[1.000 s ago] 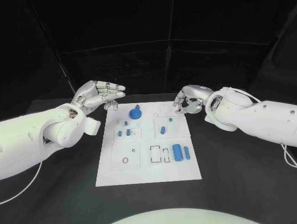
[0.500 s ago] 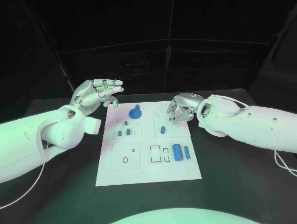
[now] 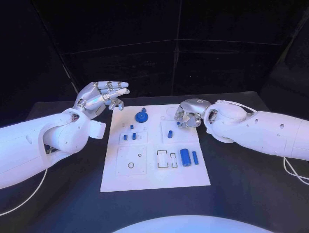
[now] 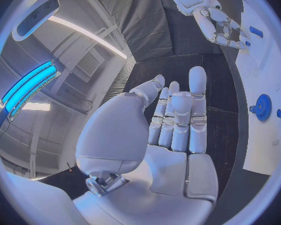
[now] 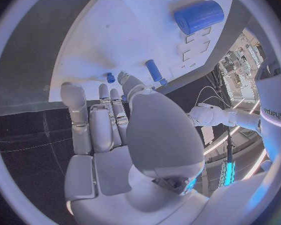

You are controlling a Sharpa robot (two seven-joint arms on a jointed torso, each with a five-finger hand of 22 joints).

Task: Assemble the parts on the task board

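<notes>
The white task board [image 3: 154, 170] lies mid-table. On it are a blue gear [image 3: 141, 116], an upright blue peg [image 3: 170, 134], small blue pegs [image 3: 129, 137] and two blue cylinders [image 3: 188, 157]. My left hand [image 3: 102, 97] is raised off the board's far left corner, fingers stretched and together, holding nothing; its palm [image 4: 172, 130] faces the gear [image 4: 263, 106]. My right hand [image 3: 187, 114] hangs over the board's far right part, fingers bent down, with nothing in it. Its fingertips [image 5: 72, 92] point at the board near a peg [image 5: 154, 70] and a cylinder [image 5: 198, 16].
The black table [image 3: 252, 194] surrounds the board on all sides. Empty outlined slots [image 3: 165, 159] sit beside the cylinders, and a recessed plate [image 3: 131, 160] lies on the board's near left. My right forearm [image 3: 266, 133] crosses the table right of the board.
My right hand has moved left and nearer, over the board's far right part, with its fingers curling down. The left hand has hardly shifted.
</notes>
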